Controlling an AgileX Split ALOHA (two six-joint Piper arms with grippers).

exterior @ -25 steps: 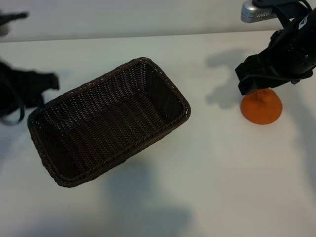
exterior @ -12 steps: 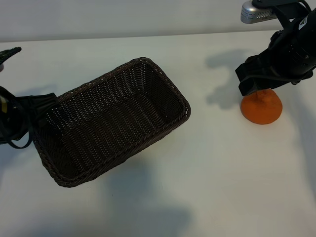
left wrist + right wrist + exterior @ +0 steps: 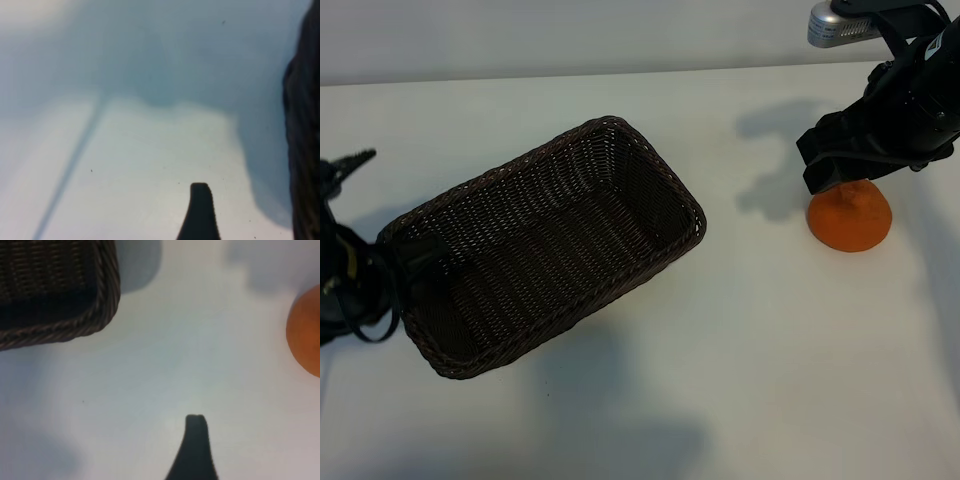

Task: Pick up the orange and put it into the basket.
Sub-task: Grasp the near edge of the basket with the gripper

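The orange rests on the white table at the right, with its stem end up. My right gripper hangs well above the table and off to its side, open and holding nothing. In the right wrist view one finger shows over bare table, the orange lies off to one side, and a corner of the basket is visible. The dark brown wicker basket lies slantwise at centre-left with nothing in it. My left gripper is at the basket's left end, open. Its wrist view shows one finger beside the basket wall.
A silver device sits above the right arm at the back right. The white table stretches bare between basket and orange and along the front. A wall edge runs along the back.
The left arm has swung toward the front, down along the basket's left end. The right arm, the orange and the basket have not moved.
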